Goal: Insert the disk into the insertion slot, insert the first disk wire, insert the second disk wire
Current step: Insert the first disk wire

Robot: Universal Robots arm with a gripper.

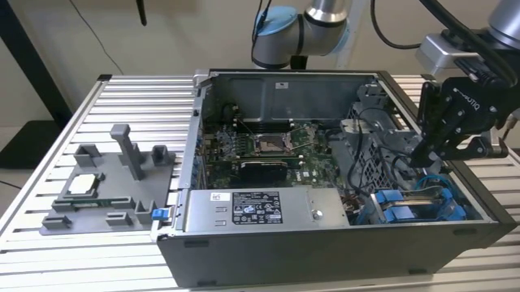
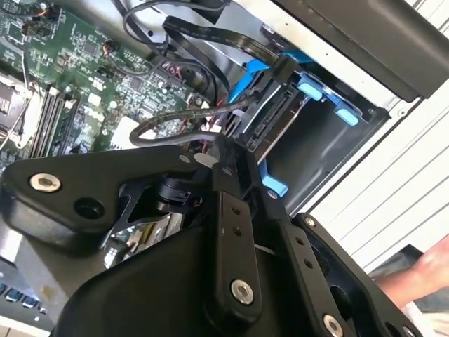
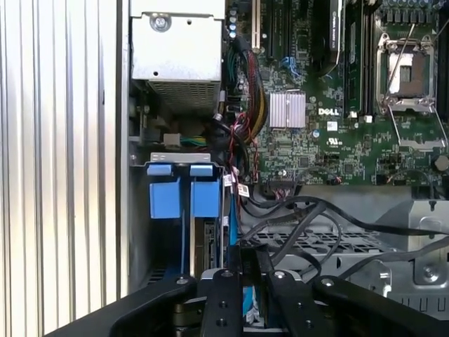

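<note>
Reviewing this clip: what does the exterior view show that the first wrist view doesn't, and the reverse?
Exterior view adds: a grey fixture tray on the table at the exterior view's left, carrying a processor chip, plus the arm's blue-capped joint behind the case.
First wrist view adds: a close look at the finned silver heatsink and the coloured wire bundle beside the power-supply box.
Shared: the gripper over the drive bay, the blue carrier tabs, and the motherboard with its processor socket.
</note>
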